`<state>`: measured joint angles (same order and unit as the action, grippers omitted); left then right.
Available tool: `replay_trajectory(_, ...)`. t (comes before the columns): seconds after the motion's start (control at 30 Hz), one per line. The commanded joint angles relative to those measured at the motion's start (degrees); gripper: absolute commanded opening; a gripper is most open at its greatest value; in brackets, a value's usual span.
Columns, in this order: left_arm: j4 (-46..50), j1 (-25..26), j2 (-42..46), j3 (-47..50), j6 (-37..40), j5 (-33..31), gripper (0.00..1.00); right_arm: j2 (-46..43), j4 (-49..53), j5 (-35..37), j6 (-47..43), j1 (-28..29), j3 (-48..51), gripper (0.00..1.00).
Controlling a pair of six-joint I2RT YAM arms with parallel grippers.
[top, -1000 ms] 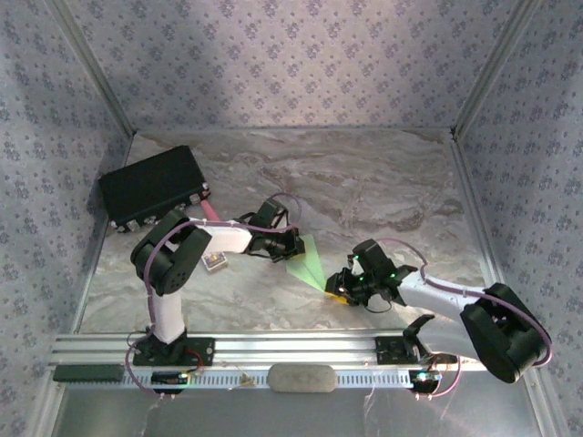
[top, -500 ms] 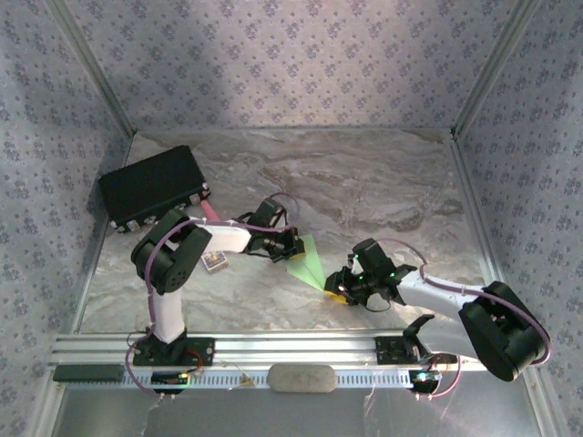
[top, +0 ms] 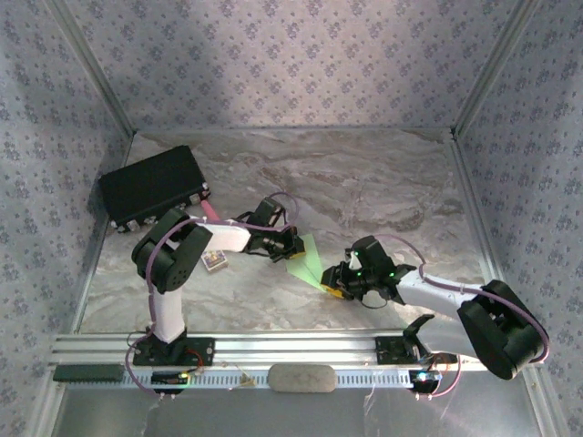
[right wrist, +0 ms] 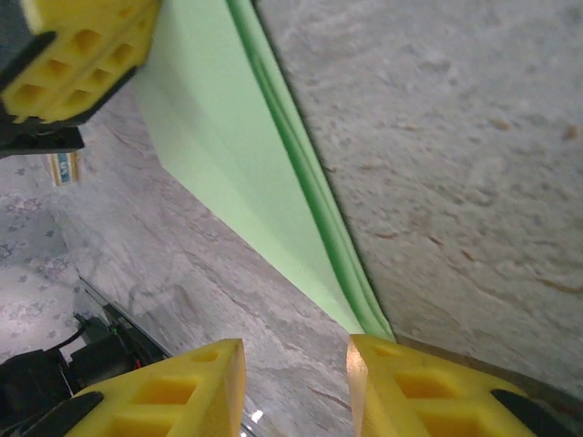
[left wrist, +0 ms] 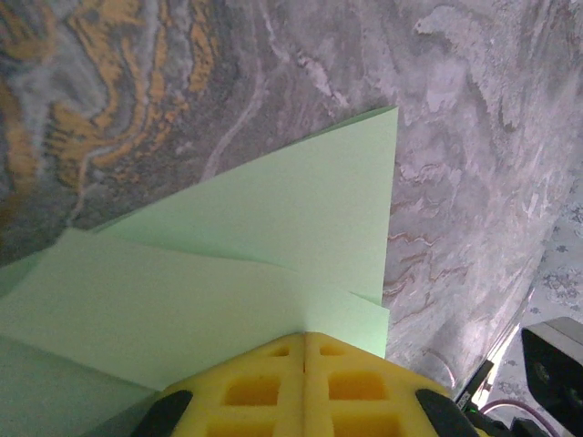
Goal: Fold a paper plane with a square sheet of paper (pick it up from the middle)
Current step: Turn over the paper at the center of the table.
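Observation:
The square sheet of paper point(top: 308, 263) is pale green and lies on the marble table, folded into a layered shape that narrows to a point. In the left wrist view the paper point(left wrist: 273, 228) shows stacked flaps. My left gripper point(top: 292, 248) is shut, with its yellow fingertips point(left wrist: 303, 339) pressed onto the paper's wide end. I cannot tell whether any paper is pinched between them. My right gripper point(top: 331, 289) stands open at the pointed end. In the right wrist view the paper point(right wrist: 219, 137) tapers down to the right finger point(right wrist: 401, 364), and only bare table lies between the fingers point(right wrist: 296, 369).
A big black box point(top: 150, 187) sits at the back left, with a pink cylinder point(top: 209, 209) beside it. A small card box point(top: 215, 262) lies near the left arm. Patterned walls close in three sides, and a metal rail point(top: 273, 350) runs along the front.
My right gripper has shifted slightly left, closer to the paper's point. The left gripper and the paper have stayed put.

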<state>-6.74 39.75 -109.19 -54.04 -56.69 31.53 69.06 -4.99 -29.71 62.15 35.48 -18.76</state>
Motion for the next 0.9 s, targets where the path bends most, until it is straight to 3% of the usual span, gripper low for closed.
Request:
replay_trajectory(0.0,2.99,-0.37,-3.04,1.24,-0.62,-2.1,0.05,-0.14,-1.56,0.88,0.08,-0.33,0.0,0.37)
replay_trajectory(0.37,2.71,-0.55,-2.79,1.47,-0.27,-1.79,0.05,-1.67,7.05,5.48,-5.88,-0.51,-2.71,0.39)
replay_trajectory(0.87,0.71,-0.65,-2.62,2.02,0.17,-0.45,0.05,6.55,5.67,5.74,-14.47,-1.86,-8.38,0.39)
